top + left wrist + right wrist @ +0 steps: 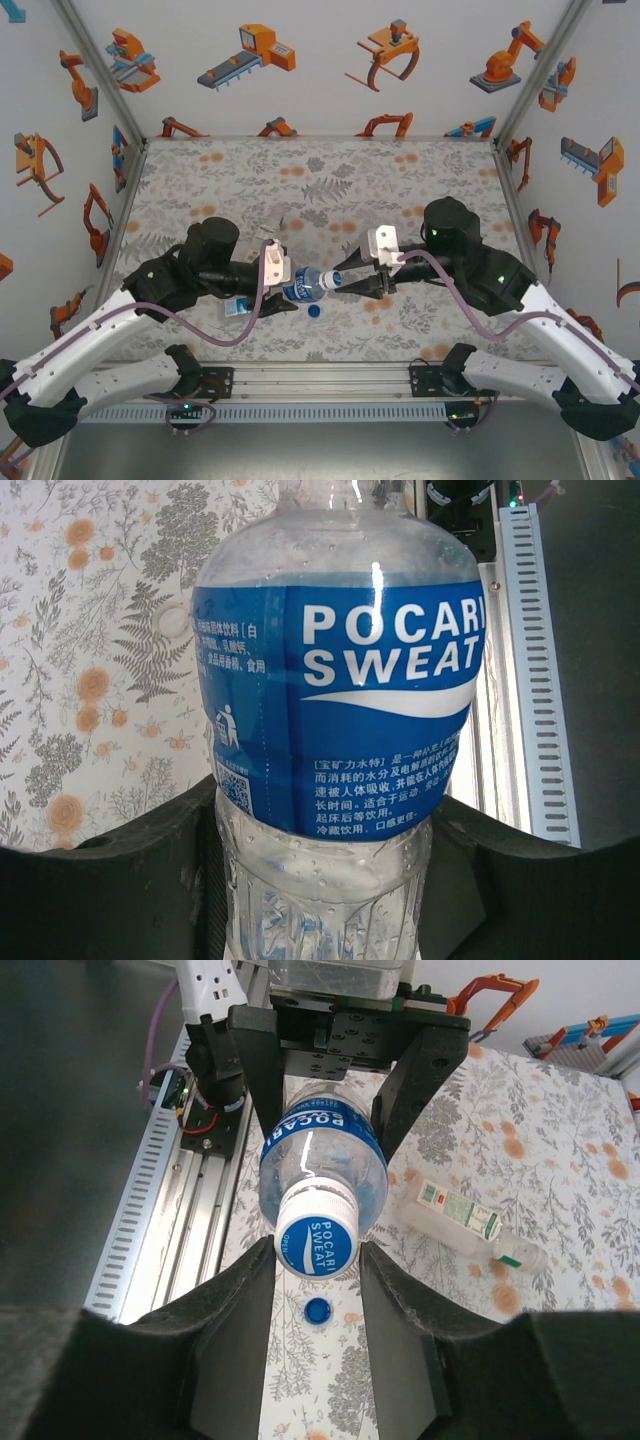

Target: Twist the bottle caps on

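**Seating the blue cap on a held bottle**

A blue cap (318, 1242) printed with the brand name sat on the neck of a blue-labelled bottle (322, 1155). The bottle lay roughly level in the air between the two arms, above the near part of the table (330, 180). The right gripper (318, 1265) was drawn narrow, and its pads stood to either side of that cap, not yet closed on it. The left gripper (296, 288) clamped the bottle's clear body below the label.

I judged the step to be the turning-on itself. It would go best with the cap square to the neck and the wrist's turning axis in line with the bottle. A light push inward would help the thread catch rather than cross. The left grip would need to be firm enough that the bottle did not spin along. Whether the cap was already tight could not be told.

The right wrist view made the pads' place beside the cap plain, where from above it was too small to judge. It also gave a sharp look at a loose blue cap (317, 1310) on the cloth just under the one on the bottle. A white-and-green bottle (465, 1222) lay on its side nearby. The left wrist view gave the label's print and droplets inside the clear wall, which the overhead view blurred. The overhead view alone laid out both arms meeting head-on.
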You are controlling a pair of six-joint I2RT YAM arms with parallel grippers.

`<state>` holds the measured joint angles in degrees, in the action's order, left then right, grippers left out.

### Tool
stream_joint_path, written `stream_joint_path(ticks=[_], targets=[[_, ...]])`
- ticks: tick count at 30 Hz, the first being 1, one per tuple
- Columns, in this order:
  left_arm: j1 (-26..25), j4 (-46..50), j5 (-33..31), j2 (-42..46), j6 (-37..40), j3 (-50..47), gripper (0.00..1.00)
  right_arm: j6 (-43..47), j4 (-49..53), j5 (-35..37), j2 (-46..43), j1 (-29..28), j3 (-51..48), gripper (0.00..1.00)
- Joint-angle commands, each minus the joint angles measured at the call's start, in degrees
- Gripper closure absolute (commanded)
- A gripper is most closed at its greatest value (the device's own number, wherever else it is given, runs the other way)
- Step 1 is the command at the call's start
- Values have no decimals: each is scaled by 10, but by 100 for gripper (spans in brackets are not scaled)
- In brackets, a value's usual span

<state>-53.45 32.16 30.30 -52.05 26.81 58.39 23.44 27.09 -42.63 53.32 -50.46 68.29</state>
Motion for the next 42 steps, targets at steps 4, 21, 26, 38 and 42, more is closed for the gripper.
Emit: stream_joint_path(ticks=[4,21,26,38,42], targets=[[-2,4,18,-2,-7,21,100,-1,-27,-14,-1,-7,-4,61],[-1,4,13,2,-11,17,100,-52,-35,-7,6,-14,-12,80],[-2,-14,-16,3,-6,9,100,-250,-96,66,-2,-19,-44,98],[-2,-75,-86,-12,12,-14,100,-890,-58,309,4,-23,-69,100],[-1,-90,-103,-20,14,-19,100,-1019,-13,321,18,-23,-57,100]])
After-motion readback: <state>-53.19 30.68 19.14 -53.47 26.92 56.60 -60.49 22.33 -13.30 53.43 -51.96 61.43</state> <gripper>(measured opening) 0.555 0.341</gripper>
